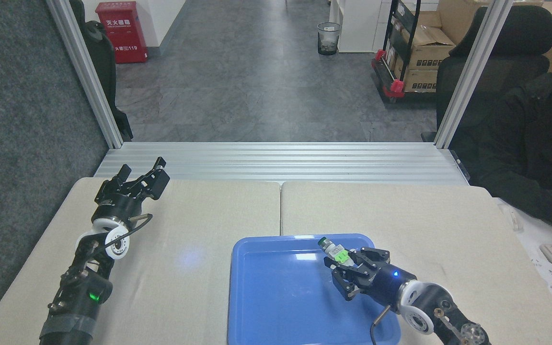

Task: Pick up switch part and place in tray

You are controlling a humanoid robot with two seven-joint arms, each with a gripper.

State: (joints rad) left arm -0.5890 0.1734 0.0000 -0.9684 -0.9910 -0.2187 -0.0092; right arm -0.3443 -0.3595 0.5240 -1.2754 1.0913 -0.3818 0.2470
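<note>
My right gripper (348,266) is clamped on the switch part (334,249), its fingers pinching the pale body at the bright green clip, with the dark round cylinder end sticking out up and to the left. Gripper and part sit over the right half of the blue tray (276,297), toward its far rim; I cannot tell whether the part touches the tray floor or hangs above it. My left gripper (141,173) rests at the far left of the beige table (199,215), well apart from the tray, its two dark fingers spread apart with nothing between them. A person in a black jacket (525,143) sits beyond the table's right edge.
</note>
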